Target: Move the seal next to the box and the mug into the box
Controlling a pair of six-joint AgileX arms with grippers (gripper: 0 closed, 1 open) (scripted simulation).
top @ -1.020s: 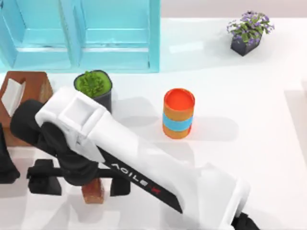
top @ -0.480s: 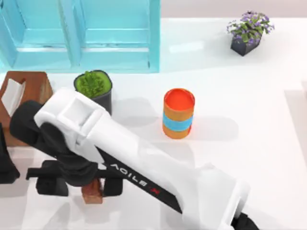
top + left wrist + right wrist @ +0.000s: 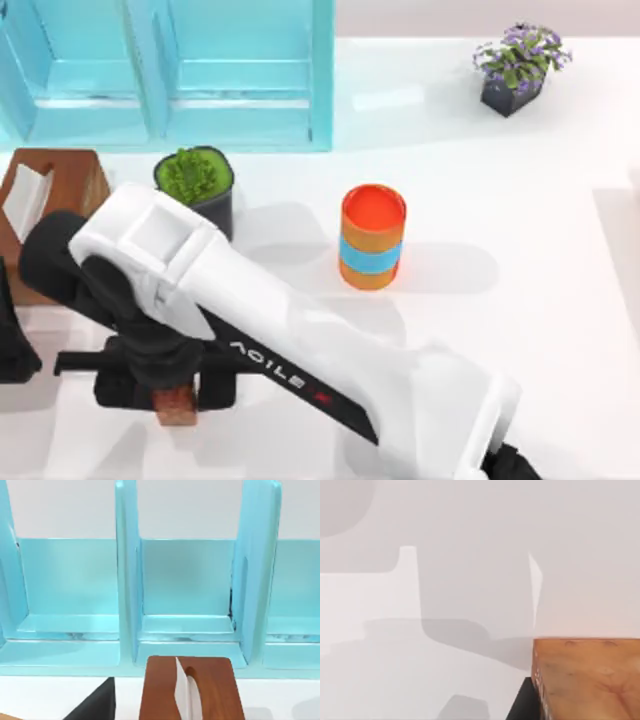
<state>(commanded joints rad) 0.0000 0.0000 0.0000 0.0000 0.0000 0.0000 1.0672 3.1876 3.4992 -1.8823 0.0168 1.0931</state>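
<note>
Since a second ago the right gripper (image 3: 165,385) has closed on the seal (image 3: 175,404), nudging it slightly leftward along the table's near edge, toward the wooden tissue box (image 3: 55,190) at the top view's left; its fingers sit closed against the block's two sides; the left arm waits parked at the left edge; to finish well, I judge, slide it level, set it down just beside the box without nudging it, then release.

Seal (image 3: 176,405) top hidden under right claw (image 3: 167,388); tissue box (image 3: 55,190) partly behind arm
</note>
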